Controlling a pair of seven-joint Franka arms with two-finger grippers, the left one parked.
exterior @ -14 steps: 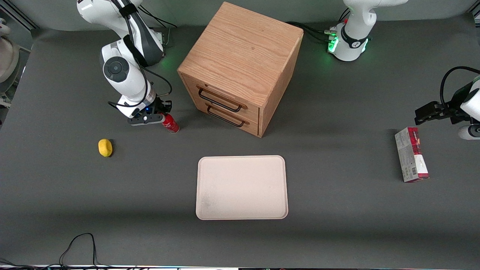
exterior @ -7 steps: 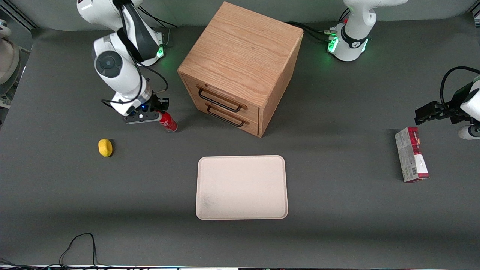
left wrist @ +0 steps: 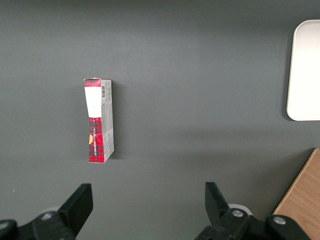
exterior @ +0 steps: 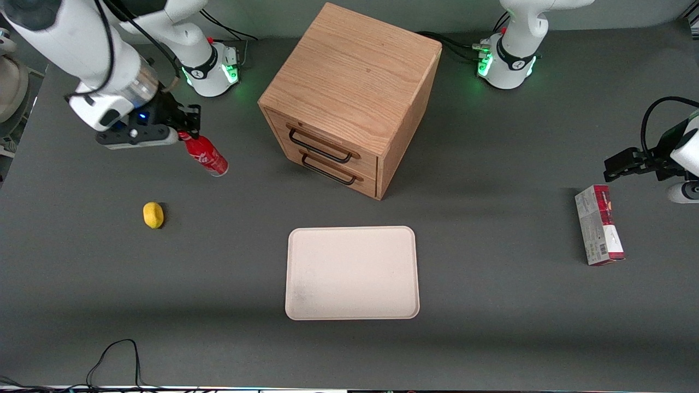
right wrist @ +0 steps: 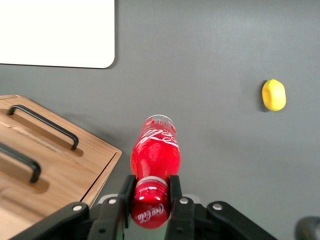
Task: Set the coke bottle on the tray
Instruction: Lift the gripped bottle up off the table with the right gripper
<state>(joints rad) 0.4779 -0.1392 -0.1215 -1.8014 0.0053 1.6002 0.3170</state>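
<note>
gripper [exterior: 184,132] clamped on coke bottle [exterior: 206,155] neck | I hold it lifted off table, toward working arm's end | tray [exterior: 352,272] bare, nearer front camera, well apart

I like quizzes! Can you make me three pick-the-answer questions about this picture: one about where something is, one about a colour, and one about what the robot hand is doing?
1. Where is the coke bottle?
A. on the tray
B. in the air, held by the gripper
C. in a drawer

2. What colour is the small round thing lying on the table?
A. yellow
B. blue
C. green

3. What are the gripper's jaws doing?
A. hanging open with nothing in them
B. pulling a drawer handle
C. shut on the bottle's neck

Answers:
1 B: the gripper holds it above the table, away from the bare tray.
2 A: the lemon is yellow.
3 C: the right wrist view shows both jaws pressing just under the red cap.
</note>
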